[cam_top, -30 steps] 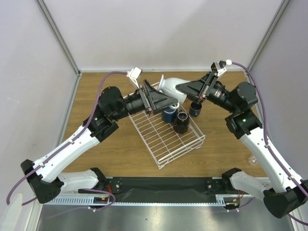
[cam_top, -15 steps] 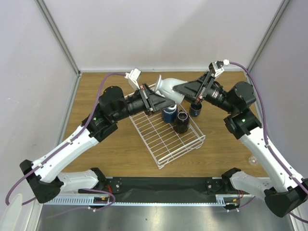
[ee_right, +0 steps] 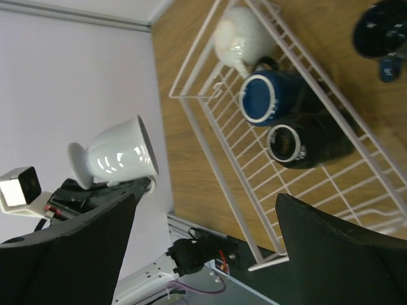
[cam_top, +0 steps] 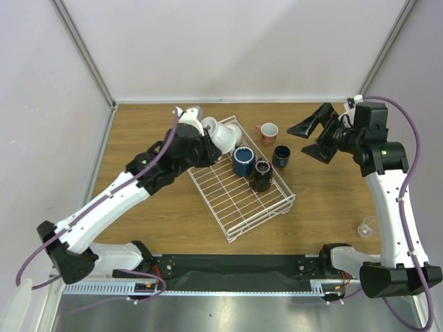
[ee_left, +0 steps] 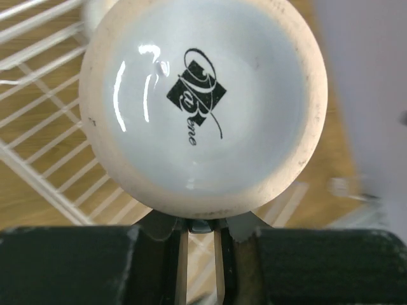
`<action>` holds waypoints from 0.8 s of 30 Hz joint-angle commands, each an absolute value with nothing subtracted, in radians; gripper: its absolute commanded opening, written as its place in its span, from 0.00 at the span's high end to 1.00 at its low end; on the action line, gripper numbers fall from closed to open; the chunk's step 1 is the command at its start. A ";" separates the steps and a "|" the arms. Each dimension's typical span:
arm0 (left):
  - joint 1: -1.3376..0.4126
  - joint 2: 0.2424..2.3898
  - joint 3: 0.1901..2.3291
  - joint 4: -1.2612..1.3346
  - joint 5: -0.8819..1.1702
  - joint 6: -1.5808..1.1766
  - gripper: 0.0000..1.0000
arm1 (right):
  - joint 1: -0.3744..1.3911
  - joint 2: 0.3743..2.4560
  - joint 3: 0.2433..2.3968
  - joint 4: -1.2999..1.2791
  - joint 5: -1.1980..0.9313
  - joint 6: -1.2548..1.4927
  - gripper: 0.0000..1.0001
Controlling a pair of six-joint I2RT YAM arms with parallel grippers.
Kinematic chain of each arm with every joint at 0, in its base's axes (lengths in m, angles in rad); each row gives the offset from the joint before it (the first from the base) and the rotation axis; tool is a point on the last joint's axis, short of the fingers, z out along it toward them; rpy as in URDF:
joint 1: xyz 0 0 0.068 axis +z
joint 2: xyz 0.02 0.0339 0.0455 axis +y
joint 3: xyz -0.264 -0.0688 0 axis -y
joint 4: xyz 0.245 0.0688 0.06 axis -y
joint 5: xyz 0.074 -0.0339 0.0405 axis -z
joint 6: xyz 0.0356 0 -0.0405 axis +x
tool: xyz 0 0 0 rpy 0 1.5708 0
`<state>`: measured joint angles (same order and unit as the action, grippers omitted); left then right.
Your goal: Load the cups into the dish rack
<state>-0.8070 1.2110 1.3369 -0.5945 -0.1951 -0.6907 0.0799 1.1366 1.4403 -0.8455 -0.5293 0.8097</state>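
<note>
wooden worktop (cam_top: 173, 211) is carrying the white wire dish rack (cam_top: 235, 207). left fingers (ee_left: 114, 260) are clamping a cream-white cup (cam_top: 223, 137), holding it tilted over the rack's far end, near a navy cup (cam_top: 243, 160) and a black cup (cam_top: 260, 174) sitting inside. right fingers (ee_right: 76, 248) are hanging spread wide, gripping nothing.

Glossy glazed cream mug (ee_left: 203, 101); white coated-wire rack (cam_top: 239, 202); matt wood-grain table (cam_top: 128, 124).

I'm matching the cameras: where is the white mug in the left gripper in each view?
Top external: white mug over the dish rack's far end.
Left wrist: its underside fills the frame.
Right wrist: left side, mid-height.
Shared landmark: the dish rack's white wires.
</note>
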 commanded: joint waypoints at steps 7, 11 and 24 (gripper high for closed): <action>-0.721 1.392 1.204 -0.407 -0.462 -0.422 1.00 | 0.008 1.195 1.514 -0.991 -0.578 0.660 0.01; -0.681 1.489 1.215 -0.381 -0.451 -0.425 1.00 | 0.008 1.258 1.594 -1.002 -0.565 0.646 0.01; -0.638 1.690 1.201 -0.282 -0.442 -0.382 1.00 | -0.058 1.348 1.641 -0.999 -0.561 0.634 0.01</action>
<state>-0.6582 1.6920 1.1847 -0.4004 -0.4080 -0.4088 -0.0494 1.3415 1.5997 -0.9981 -0.5549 0.6529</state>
